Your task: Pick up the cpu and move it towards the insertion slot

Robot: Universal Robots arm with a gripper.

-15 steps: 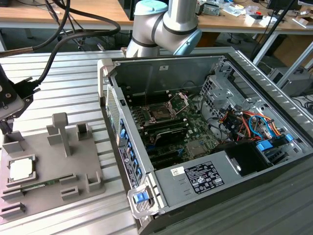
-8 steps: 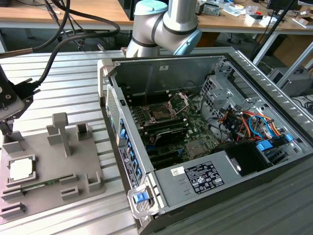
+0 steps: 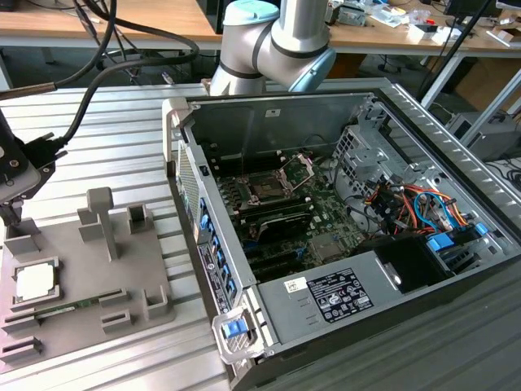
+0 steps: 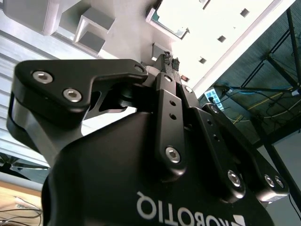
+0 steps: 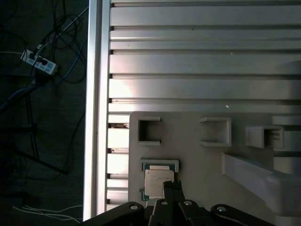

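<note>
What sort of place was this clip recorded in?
Probably a robotics lab or workshop: an open computer case sits on a slatted aluminium table beside a grey plastic tray holding the cpu, with cluttered wooden desks behind.

The cpu [image 3: 36, 282] has a shiny silver metal top, the tray [image 3: 81, 265] is dull grey plastic, the ribbed table [image 3: 118, 138] is smooth pale metal, and the gripper [image 4: 170, 62] is smooth black.
</note>
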